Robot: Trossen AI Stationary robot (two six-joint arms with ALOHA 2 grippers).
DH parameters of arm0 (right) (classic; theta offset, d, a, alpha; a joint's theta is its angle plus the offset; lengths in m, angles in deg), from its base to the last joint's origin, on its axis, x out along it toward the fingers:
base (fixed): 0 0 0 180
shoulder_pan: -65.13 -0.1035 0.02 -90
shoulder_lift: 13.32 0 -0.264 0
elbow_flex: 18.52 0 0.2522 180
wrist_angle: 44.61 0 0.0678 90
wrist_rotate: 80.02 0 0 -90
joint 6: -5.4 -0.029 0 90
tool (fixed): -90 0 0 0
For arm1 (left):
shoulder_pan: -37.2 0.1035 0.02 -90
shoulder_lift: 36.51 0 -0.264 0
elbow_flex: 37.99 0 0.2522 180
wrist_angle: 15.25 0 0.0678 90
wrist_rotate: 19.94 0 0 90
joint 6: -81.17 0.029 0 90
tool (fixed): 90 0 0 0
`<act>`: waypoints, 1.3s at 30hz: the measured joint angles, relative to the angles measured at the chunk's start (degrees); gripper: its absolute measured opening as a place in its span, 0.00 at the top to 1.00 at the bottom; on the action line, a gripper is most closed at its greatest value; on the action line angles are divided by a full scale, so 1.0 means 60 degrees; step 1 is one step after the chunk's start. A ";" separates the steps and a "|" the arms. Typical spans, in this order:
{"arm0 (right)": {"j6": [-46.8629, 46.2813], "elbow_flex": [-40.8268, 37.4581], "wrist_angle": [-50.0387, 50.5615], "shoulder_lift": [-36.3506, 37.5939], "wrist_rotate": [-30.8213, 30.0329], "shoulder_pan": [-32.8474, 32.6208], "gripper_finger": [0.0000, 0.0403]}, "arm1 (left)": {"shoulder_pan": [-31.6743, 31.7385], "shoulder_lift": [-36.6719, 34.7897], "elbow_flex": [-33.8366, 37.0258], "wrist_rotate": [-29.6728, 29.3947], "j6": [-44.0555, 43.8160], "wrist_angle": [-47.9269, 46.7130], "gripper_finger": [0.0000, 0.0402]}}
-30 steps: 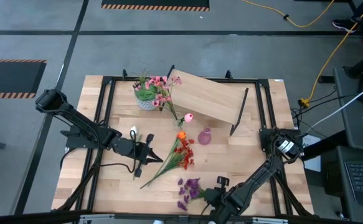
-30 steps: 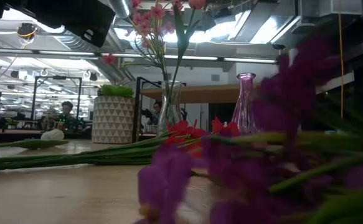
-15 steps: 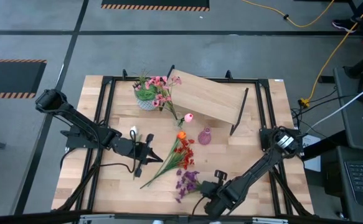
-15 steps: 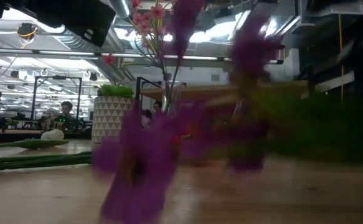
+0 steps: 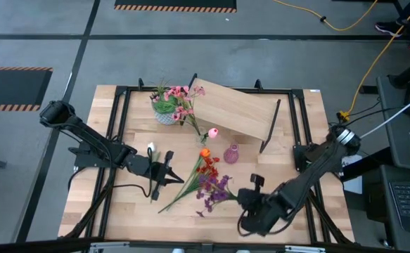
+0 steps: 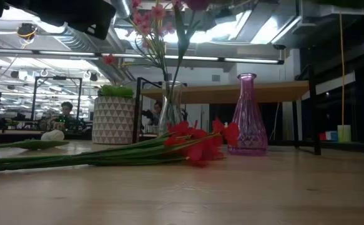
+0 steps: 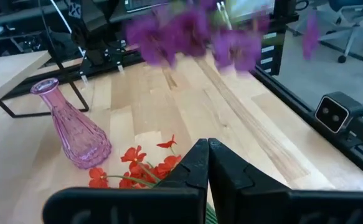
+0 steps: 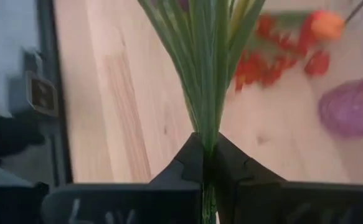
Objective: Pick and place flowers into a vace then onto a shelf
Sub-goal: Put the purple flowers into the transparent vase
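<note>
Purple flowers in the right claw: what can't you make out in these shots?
- Purple flowers: left wrist view shows only a blur; petal detail lost.
- Their stem ends: right wrist view, hidden between the right claw fingers.
- Low view: purple flowers barely visible at the top edge.
- Pink vase opening: too small in high view.

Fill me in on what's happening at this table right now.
The right hand is shut on the purple flowers, holding them above the table near the pink vase. The red-orange bunch lies on the tabletop. The left hand is shut and empty. The shelf holds nothing yet.
</note>
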 joint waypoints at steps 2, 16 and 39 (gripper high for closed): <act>0.0691 -0.0235 -0.0534 0.0511 -0.0050 0.0167 0.98 | 0.0000 0.0000 0.0000 -0.0030 0.0107 0.0024 0.99; 0.6458 -0.4414 -0.8972 0.2994 0.0295 0.1634 0.98 | 0.0011 0.0000 0.0000 -0.0609 0.0101 0.0603 0.94; 0.9873 -0.6266 -1.7126 0.1759 0.3312 0.3802 0.98 | 0.0695 0.0007 0.0000 -0.2166 -0.0166 0.3573 0.46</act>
